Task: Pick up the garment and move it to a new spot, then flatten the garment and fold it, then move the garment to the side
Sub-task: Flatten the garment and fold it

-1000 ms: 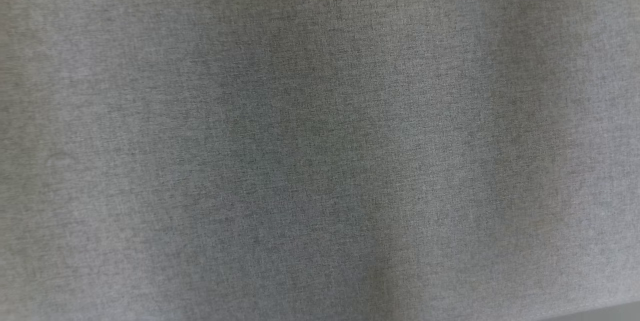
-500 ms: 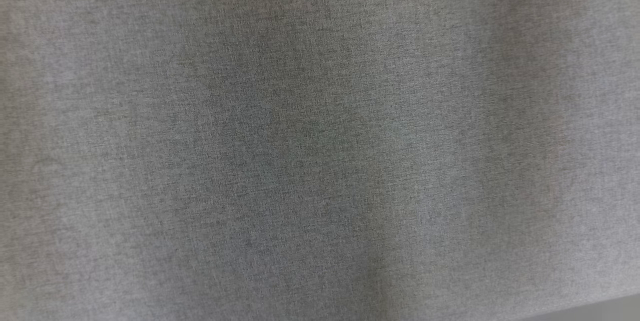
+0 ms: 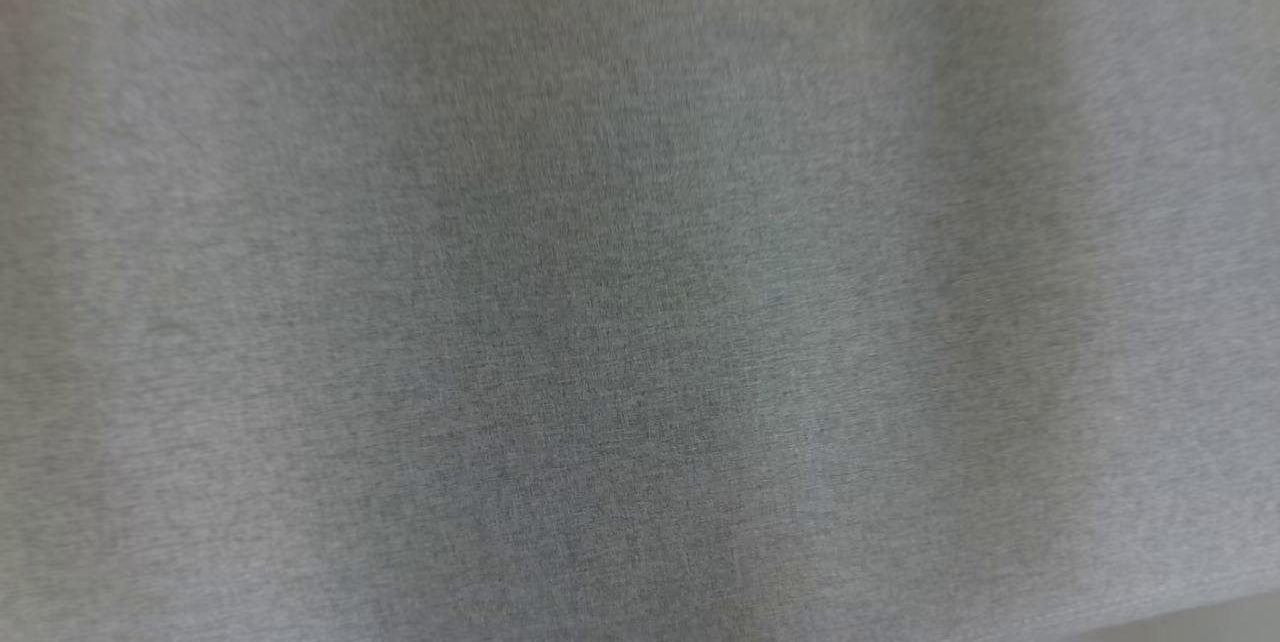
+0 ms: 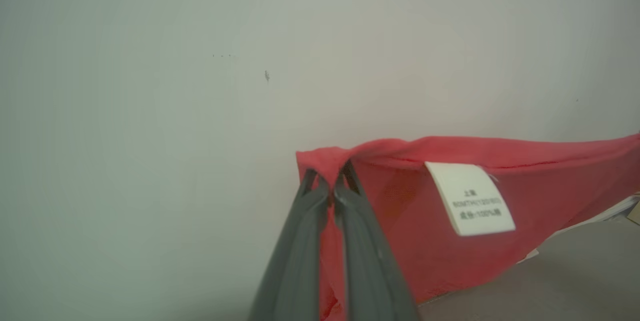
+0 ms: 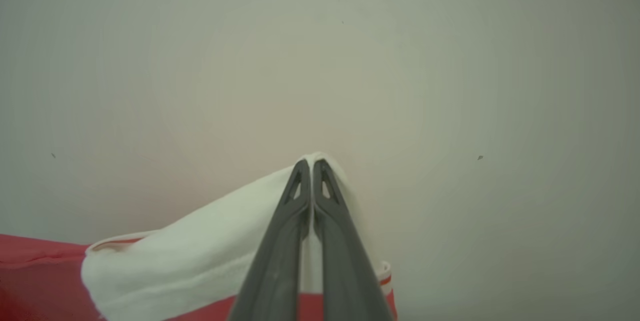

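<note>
While the left hand [image 4: 331, 187] and right hand [image 5: 312, 173] each clamped an edge of the red garment [image 4: 560, 176], it hung stretched between them, seemingly mid-move, flattening and folding not yet done.

Head view close against grey cloth [image 3: 640, 282]; both wrist views face pale wall [image 4: 150, 111], share garment [image 4: 450, 251].
</note>
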You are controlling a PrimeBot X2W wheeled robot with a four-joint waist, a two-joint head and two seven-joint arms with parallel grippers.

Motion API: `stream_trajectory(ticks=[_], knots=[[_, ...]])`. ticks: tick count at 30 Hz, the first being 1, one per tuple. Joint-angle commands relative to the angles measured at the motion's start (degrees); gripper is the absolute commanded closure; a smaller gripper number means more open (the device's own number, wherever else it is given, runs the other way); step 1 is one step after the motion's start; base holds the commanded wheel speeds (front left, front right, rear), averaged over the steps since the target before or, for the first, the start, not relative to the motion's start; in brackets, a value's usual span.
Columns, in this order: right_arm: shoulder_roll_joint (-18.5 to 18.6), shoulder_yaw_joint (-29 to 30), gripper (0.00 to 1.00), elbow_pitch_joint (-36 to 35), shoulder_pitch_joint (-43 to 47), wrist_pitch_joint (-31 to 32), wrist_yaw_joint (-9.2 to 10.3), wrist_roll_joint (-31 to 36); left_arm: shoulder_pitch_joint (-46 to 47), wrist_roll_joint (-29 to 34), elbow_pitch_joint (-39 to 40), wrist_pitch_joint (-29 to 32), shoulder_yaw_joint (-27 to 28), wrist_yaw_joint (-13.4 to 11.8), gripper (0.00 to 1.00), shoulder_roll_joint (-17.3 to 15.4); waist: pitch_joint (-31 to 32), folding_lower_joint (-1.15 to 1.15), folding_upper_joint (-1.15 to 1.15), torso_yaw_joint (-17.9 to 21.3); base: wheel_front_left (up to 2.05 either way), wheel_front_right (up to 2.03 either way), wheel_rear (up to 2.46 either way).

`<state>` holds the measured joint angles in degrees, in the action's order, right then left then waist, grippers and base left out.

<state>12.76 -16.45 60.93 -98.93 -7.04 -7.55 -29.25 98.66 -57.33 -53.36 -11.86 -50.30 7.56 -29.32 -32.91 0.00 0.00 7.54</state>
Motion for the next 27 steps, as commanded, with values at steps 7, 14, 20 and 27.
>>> stream_trajectory(ticks=[7, 14, 20, 27], knots=[[4.9, -5.2, 1.00, -13.8, 21.5, 1.5, 0.14, -10.3, -18.5, -1.5, 7.9, -3.2, 1.1, -1.9, 1.00, -2.7, 10.3, 0.00, 0.00, -0.5, 0.00, 0.00, 0.00], [10.7, -4.8, 1.00, -28.9, 43.2, 3.5, 0.14, -15.9, -40.6, 2.2, 26.6, -3.4, 9.8, -10.2, 1.00, -4.9, 15.1, 0.00, 0.00, -1.6, 0.00, 0.00, 0.00], [11.4, 0.4, 1.00, -38.8, 61.4, 5.4, 0.14, -16.5, -61.5, 5.3, 40.1, -3.4, 17.4, -15.5, 1.00, -4.9, 18.9, 0.00, 0.00, -1.9, 0.00, 0.00, 0.00], [6.9, 10.8, 1.00, -48.9, 83.3, 8.5, 0.14, -14.2, -81.4, 8.6, 47.6, -3.3, 23.4, -17.0, 1.00, -1.2, 22.2, 0.00, 0.00, -2.5, 0.00, 0.00, 0.00]])
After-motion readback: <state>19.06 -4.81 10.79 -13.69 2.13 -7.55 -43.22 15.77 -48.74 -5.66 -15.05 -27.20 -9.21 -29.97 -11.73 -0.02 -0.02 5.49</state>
